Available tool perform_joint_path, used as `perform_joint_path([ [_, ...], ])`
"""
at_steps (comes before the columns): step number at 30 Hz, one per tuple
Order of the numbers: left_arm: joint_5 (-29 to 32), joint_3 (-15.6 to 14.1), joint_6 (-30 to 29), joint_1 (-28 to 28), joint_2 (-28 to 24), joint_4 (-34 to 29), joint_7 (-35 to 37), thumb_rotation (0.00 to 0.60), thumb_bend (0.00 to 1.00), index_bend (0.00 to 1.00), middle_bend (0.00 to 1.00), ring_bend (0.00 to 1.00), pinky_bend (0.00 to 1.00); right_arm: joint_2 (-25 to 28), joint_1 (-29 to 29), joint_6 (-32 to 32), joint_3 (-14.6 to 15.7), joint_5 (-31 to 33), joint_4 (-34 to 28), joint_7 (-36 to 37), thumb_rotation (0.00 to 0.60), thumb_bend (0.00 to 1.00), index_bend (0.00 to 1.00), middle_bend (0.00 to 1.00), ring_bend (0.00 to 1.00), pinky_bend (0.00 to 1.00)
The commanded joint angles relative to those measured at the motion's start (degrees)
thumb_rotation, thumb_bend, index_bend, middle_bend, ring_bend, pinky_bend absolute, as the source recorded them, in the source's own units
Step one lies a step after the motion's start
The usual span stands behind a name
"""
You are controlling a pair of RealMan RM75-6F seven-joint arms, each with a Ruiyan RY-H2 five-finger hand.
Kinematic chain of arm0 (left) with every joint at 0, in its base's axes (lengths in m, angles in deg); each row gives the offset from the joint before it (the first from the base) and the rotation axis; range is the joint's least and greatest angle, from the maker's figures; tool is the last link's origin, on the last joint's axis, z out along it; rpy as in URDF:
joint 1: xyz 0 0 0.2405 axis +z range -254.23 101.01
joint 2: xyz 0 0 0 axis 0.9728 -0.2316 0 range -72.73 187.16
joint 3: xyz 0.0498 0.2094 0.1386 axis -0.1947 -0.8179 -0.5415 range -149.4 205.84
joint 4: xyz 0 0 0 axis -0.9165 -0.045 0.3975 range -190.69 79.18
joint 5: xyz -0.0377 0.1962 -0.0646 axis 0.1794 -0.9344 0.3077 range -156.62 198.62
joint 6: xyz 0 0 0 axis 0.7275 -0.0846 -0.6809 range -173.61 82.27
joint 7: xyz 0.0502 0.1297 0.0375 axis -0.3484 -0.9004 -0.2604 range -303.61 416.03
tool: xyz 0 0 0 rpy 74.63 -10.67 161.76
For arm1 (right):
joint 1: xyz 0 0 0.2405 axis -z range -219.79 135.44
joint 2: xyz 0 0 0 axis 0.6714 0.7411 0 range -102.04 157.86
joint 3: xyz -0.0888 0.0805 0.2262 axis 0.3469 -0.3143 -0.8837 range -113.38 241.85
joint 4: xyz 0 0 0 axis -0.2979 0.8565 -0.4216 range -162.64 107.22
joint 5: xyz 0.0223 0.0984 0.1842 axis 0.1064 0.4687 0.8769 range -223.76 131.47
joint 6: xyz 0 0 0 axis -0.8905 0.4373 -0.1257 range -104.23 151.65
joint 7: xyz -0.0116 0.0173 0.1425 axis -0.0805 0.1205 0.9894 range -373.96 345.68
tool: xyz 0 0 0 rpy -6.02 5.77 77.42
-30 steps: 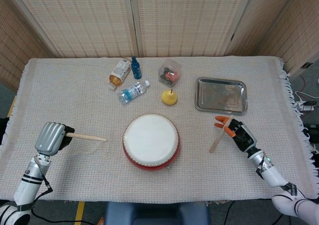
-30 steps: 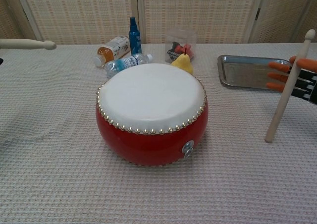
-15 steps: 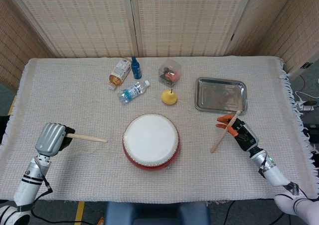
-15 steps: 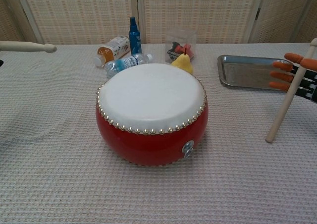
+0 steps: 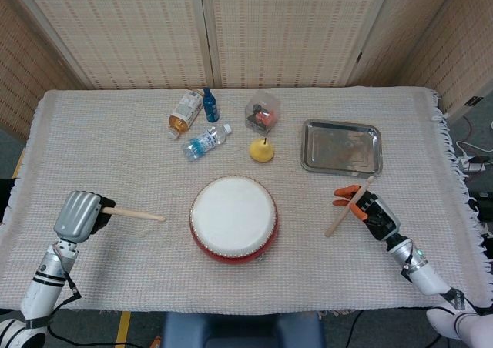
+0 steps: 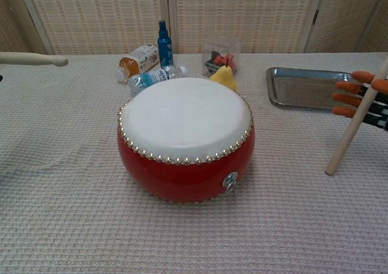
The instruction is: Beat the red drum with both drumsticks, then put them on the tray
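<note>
Drumsticks first: I've got one in each hand. My left hand [image 5: 80,213] is curled tight around the left drumstick [image 5: 132,212], which sticks out level toward the middle of the table, its tip well short of the red drum [image 5: 233,218]. From the chest camera only that stick shows on my left, its rounded tip [image 6: 59,60] poking in from the edge.

The drum sits on the cloth near my edge of the table, white skin up, with neither stick touching it. Behind it there's a yellow pear [image 5: 262,150], a clear box with something red inside [image 5: 262,112], a blue bottle [image 5: 209,105] standing, plus a white-capped bottle [image 5: 184,112] and a water bottle [image 5: 206,141] lying on their sides.

Further right is the metal tray [image 5: 342,145], nothing in it. Just in front of it my right hand [image 5: 367,208] grips the right drumstick [image 5: 347,208], orange fingertips [image 6: 347,98] stretched out past it, the stick slanting down toward the drum, its low end close over the cloth.
</note>
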Motion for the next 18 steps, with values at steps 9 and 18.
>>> perform_joint_path([
  [9,-0.15,-0.28,0.13,0.12,0.05,0.16,0.2,0.6,0.84,1.0,1.0,1.0,1.0,-0.18,-0.91,-1.74,1.45,-0.41,-1.8,-5.18,0.6,0.29,0.47,0.37,0.24,0.31],
  [18,-0.25,-0.47,0.24,0.21,0.19,0.63,0.66,0.6,0.83,1.0,1.0,1.0,1.0,-0.79,-1.71,-3.75,2.46,-0.5,-2.72,-7.75,0.6,0.24,0.56,0.42,0.28,0.35],
])
